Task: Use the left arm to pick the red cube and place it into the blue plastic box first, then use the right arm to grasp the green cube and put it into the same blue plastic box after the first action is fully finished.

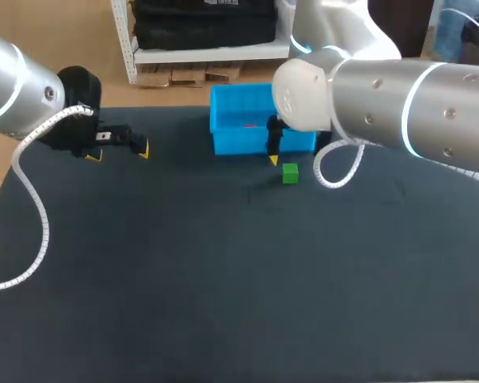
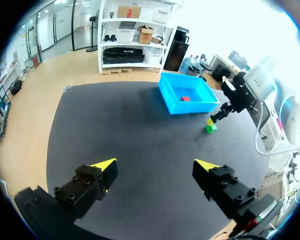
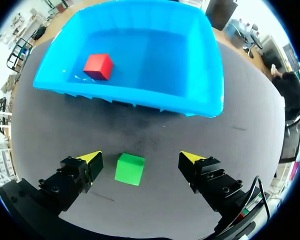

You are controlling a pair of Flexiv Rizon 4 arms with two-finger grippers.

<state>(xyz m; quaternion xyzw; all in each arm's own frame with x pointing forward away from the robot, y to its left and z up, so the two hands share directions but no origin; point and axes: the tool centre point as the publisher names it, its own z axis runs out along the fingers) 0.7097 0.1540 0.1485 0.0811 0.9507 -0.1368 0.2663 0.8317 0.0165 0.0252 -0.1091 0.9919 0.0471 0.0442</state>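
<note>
One red cube (image 3: 98,66) in blue box (image 3: 140,97), right claw (image 3: 140,156) apart over green cube (image 3: 129,169) nearby, left claw (image 2: 156,163) apart over mat (image 2: 130,125).

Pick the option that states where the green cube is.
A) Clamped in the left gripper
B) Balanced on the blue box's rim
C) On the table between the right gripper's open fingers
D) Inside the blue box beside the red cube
C: in the right wrist view, the green cube sits on the table between the open fingers of the right gripper. It is outside the blue plastic box, which holds only the red cube.
</note>
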